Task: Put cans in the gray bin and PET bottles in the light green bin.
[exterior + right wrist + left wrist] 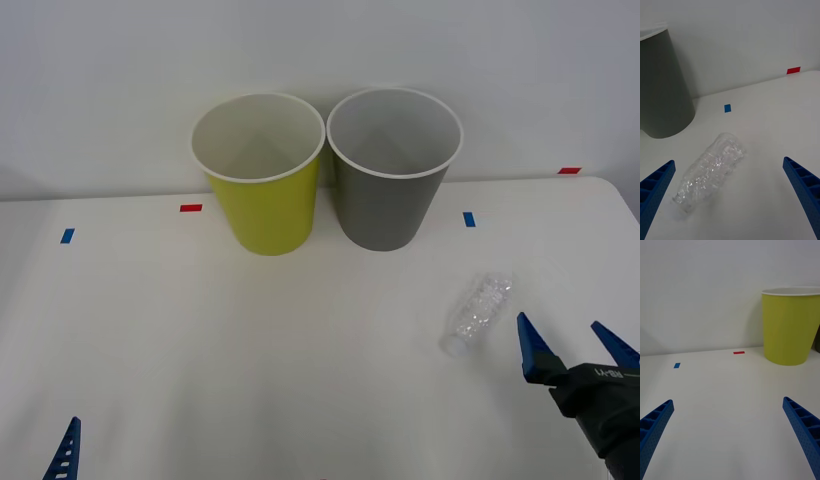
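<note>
The right end effector (577, 340), fingers spread wide and holding nothing, hovers just beside the clear PET bottle (480, 311) lying on the white table (250, 350); it should shift left to straddle the ribbed body squarely before closing gently.

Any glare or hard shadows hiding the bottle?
Front view: even light, soft shadows under both bins; the clear PET bottle shows faintly against the white table. Right wrist view: bottle crisp, small highlights, faint shadow beside it.
</note>
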Controlling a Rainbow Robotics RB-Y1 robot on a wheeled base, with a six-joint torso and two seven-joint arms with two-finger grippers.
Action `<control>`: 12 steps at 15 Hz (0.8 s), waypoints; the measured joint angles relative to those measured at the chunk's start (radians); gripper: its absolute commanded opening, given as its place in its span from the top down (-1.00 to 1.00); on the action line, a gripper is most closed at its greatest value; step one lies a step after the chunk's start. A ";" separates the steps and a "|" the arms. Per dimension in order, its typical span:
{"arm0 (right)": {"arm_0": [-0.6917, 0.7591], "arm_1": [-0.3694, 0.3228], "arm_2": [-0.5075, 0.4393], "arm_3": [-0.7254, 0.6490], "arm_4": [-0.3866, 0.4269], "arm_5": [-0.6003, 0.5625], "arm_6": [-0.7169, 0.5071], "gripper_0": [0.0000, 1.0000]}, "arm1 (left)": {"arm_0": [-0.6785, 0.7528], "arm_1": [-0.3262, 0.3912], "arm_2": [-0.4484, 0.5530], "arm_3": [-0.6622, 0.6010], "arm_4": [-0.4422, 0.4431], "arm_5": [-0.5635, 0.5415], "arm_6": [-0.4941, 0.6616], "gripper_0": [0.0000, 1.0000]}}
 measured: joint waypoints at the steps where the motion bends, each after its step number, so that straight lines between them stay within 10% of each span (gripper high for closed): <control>1: -0.025 -0.001 -0.013 -0.001 0.002 0.035 -0.044 -1.00 | 0.000 0.000 0.000 0.000 0.000 0.000 0.000 -1.00; 12: -0.210 -0.045 -0.089 -0.011 0.096 0.403 -0.483 -1.00 | 0.000 0.000 0.000 0.000 0.000 0.000 0.000 -1.00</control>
